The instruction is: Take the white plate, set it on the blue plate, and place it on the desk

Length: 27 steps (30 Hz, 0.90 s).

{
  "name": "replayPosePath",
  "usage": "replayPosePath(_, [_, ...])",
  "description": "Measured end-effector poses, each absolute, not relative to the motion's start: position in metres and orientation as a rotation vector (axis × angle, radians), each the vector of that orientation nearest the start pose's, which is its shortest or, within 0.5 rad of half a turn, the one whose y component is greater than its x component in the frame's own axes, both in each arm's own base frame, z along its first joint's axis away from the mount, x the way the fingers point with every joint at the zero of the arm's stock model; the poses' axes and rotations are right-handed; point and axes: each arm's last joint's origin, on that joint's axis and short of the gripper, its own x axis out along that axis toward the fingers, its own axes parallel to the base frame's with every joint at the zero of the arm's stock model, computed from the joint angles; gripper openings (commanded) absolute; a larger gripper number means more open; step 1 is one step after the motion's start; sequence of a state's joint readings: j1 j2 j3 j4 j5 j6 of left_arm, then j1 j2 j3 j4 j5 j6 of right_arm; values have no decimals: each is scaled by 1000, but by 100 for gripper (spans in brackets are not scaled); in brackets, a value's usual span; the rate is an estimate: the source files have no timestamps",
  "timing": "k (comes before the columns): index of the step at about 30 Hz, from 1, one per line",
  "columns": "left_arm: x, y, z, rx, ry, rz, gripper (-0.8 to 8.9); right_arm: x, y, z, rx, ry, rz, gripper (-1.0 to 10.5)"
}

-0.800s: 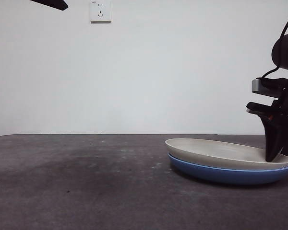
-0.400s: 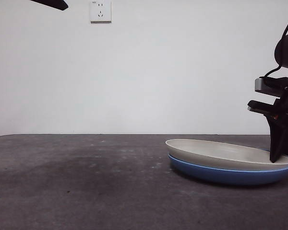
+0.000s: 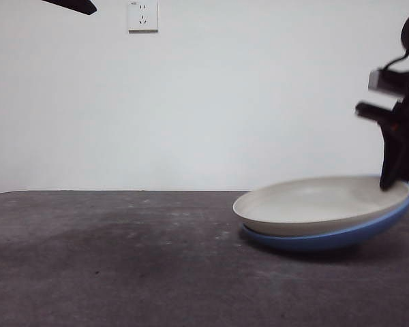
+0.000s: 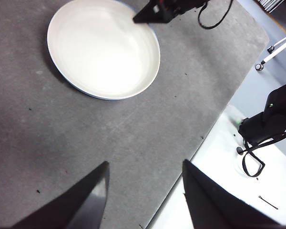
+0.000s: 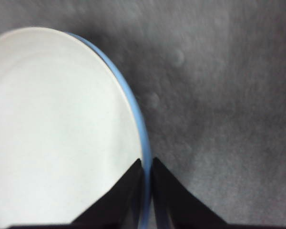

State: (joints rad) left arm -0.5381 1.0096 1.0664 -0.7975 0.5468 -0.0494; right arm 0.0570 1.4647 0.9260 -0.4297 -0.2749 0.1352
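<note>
Front view first: your white plate [image 3: 320, 204] sits nested in the blue plate [image 3: 341, 235], and the pair is tipped, with the side under the right claw [image 3: 388, 182] raised and the opposite side down on the worktop [image 3: 123, 266]. That claw comes in dark and a bit blurred from the right edge, its tip right at the raised rim. A black tip [image 3: 71, 5] of the waiting arm pokes in at the top corner, and a wall socket [image 3: 142, 15] hangs on the white wall behind.

Left wrist view: your left claw [image 4: 145, 191] hangs well above the worktop [image 4: 62, 133] with its jaws about half open and nothing between them. The white plate [image 4: 102, 47] is well apart from it, only a thin sliver of the blue plate [image 4: 102, 98] peeking out along its edge. The right claw [image 4: 142, 18] reaches onto the plate's rim there. The plates lie toward one side of the worktop, clear of its edges.

Right wrist view: the right claw [image 5: 147, 164] has its jaws pinched narrow on the stacked rims, one jaw on the white plate [image 5: 57, 133] side and the other outside the blue plate [image 5: 142, 133]. Grey worktop [image 5: 219, 105] fills the rest.
</note>
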Motion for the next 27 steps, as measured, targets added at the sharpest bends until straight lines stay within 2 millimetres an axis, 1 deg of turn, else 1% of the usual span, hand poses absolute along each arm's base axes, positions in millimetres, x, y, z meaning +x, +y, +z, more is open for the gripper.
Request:
replayPosePath(4, [155, -110, 338, -46, 802, -1013, 249, 278, 27, 230, 250, 928, 268, 13])
replayPosePath(7, [155, -110, 338, -46, 802, -1013, 249, 273, 34, 240, 252, 898, 296, 12])
replayPosePath(13, [155, -110, 338, -46, 802, -1013, 249, 269, 55, 242, 256, 906, 355, 12])
replayPosePath(19, [155, -110, 338, -46, 802, -1013, 249, 268, 83, 248, 260, 859, 428, 12])
replayPosePath(22, [155, -110, 338, -46, 802, -1014, 249, 271, 97, 243, 260, 864, 446, 12])
replayPosePath(27, [155, -110, 338, -46, 802, -1013, 249, 278, 116, 225, 265, 909, 468, 12])
